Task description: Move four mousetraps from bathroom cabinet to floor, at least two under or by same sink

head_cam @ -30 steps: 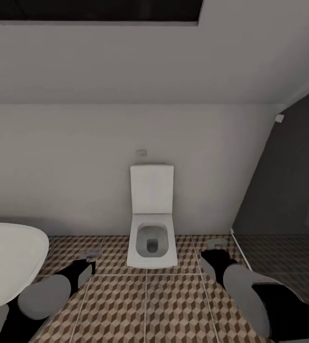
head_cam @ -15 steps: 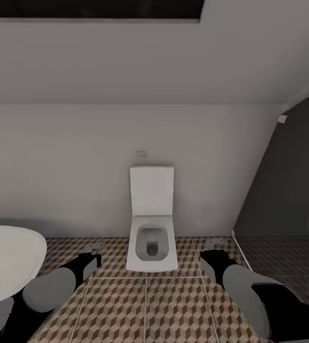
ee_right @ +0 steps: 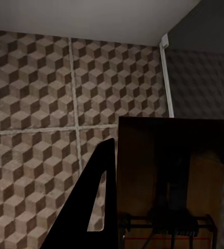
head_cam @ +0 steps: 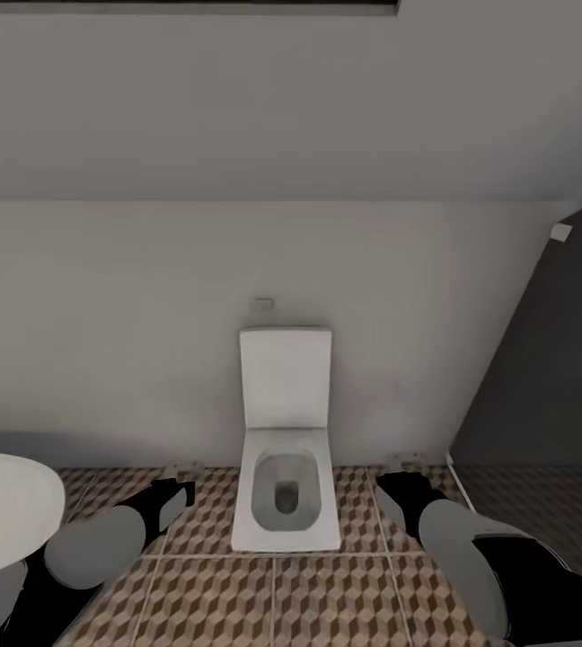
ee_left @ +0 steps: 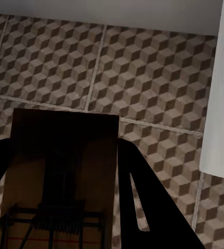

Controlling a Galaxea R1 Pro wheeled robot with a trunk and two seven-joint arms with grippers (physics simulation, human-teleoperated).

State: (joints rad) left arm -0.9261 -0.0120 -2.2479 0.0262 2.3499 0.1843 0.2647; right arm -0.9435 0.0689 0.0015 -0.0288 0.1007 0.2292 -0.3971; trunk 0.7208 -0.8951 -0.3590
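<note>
A dark-brown mousetrap (ee_left: 60, 176) with a grey wire spring sits between the black fingers (ee_left: 148, 207) of my left gripper (ee_left: 65, 207), which is shut on it. My right gripper (ee_right: 164, 207) is shut on a second mousetrap (ee_right: 171, 171). In the head view the left gripper (head_cam: 181, 474) and right gripper (head_cam: 405, 465) hang low over the cube-patterned bathroom floor (head_cam: 327, 602), one on each side of the toilet. The white rim of the bathroom sink (head_cam: 4, 512) shows at the lower left, beside my left arm. The cabinet is out of view.
A white squarish toilet (head_cam: 286, 490) with its lid up stands against the pale wall, between my arms. A dark glass partition (head_cam: 542, 377) closes off the right side. A white flat surface (ee_left: 221, 104) stands near the left gripper.
The whole head view has shifted: the toilet looks a little nearer and the sink has slid toward the left edge. Both grippers still hold their mousetraps.
</note>
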